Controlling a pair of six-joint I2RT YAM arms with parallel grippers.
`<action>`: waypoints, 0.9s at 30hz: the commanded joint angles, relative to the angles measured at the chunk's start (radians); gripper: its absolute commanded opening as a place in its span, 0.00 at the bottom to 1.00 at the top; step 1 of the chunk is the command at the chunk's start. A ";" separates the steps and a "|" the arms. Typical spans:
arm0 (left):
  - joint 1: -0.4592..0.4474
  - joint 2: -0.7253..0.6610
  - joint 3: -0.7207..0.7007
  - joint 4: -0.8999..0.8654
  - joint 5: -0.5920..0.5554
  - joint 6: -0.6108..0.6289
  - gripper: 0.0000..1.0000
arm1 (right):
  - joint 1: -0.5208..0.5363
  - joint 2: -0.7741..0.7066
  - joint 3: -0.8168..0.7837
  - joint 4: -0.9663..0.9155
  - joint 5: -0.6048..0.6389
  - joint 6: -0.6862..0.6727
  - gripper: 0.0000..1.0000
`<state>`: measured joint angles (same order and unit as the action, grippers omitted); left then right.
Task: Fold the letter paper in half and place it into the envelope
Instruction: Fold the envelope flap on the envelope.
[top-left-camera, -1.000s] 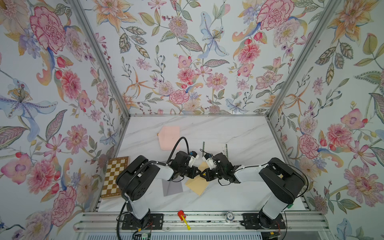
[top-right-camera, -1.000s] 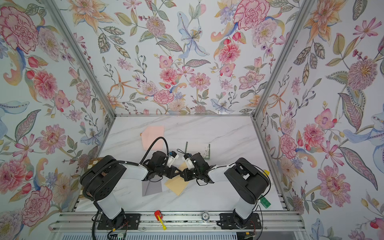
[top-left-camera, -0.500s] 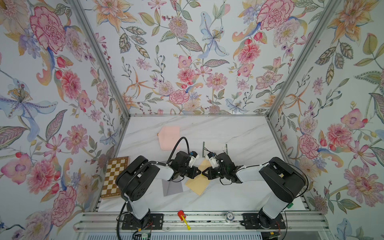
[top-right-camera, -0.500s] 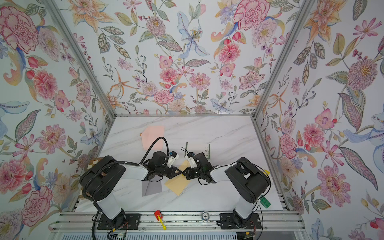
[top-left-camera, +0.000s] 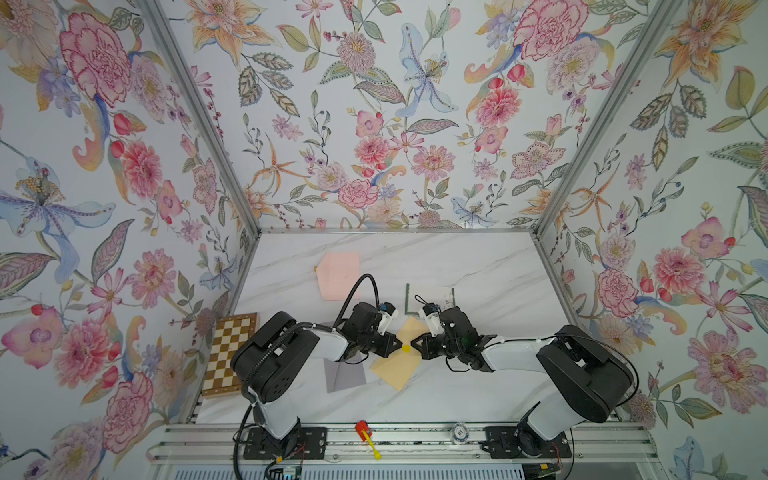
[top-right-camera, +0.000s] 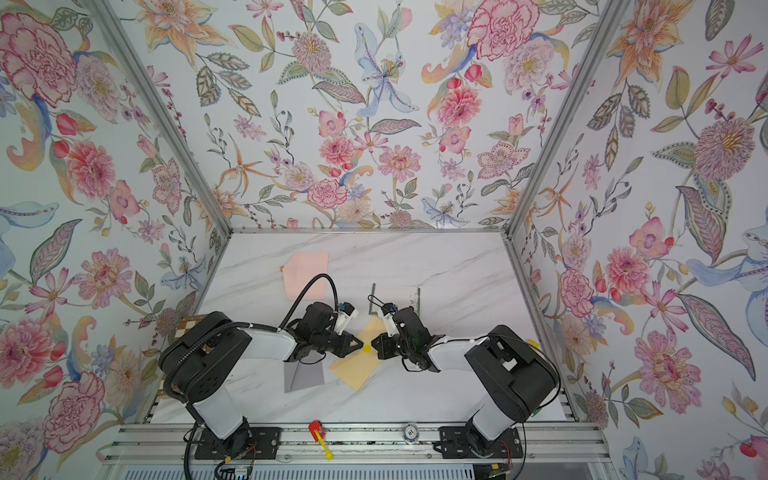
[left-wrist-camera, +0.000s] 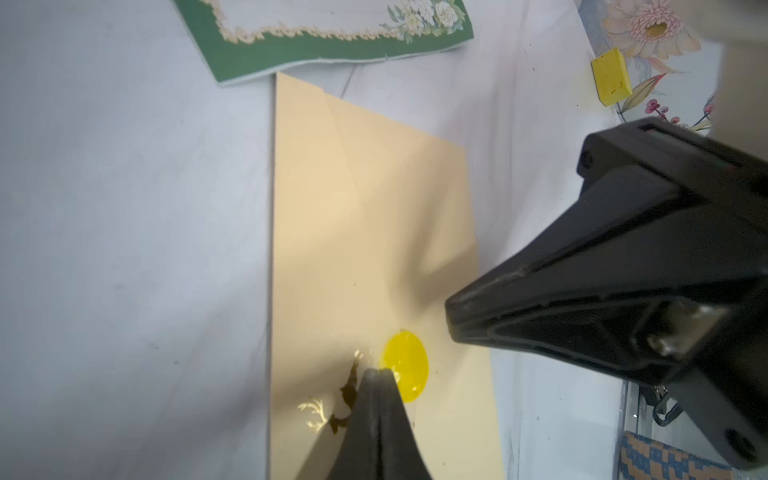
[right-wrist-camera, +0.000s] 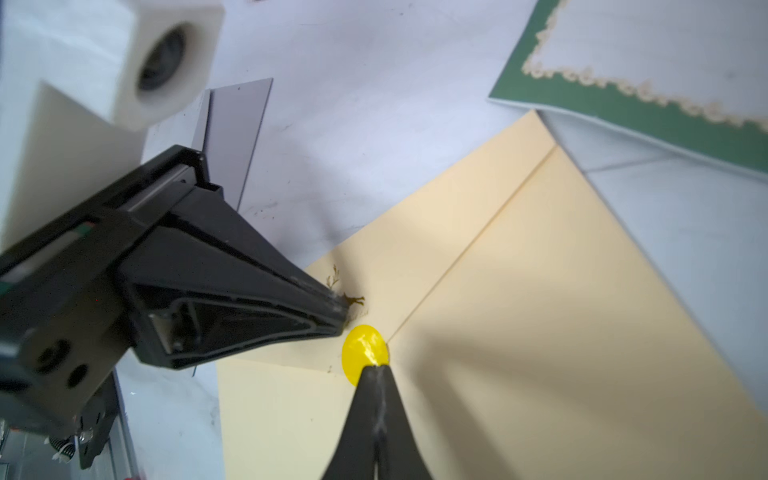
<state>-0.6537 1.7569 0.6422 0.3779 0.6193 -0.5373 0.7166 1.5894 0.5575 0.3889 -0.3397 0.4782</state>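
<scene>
In both top views the left gripper and right gripper meet nose to nose, each with jaws pressed together, over the yellow seal of the envelope, which lies diagonally. Left wrist: our closed tip touches the envelope just beside the seal. Right wrist: our closed tip hovers beside the seal, only overlapping its edge in this view. The letter paper lies unfolded just past the envelope's far corner, nearer the right arm, we'd judge.
</scene>
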 joint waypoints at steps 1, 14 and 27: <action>-0.007 0.032 -0.037 -0.192 -0.099 0.021 0.00 | 0.012 -0.003 0.042 -0.047 0.015 -0.025 0.06; -0.006 0.030 -0.037 -0.197 -0.101 0.026 0.00 | 0.040 0.127 0.024 0.031 0.007 0.030 0.06; -0.007 0.041 -0.030 -0.199 -0.104 0.029 0.00 | 0.102 0.138 0.039 -0.217 0.099 -0.078 0.04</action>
<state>-0.6540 1.7523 0.6441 0.3653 0.6128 -0.5331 0.7868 1.6909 0.6147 0.3752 -0.2882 0.4477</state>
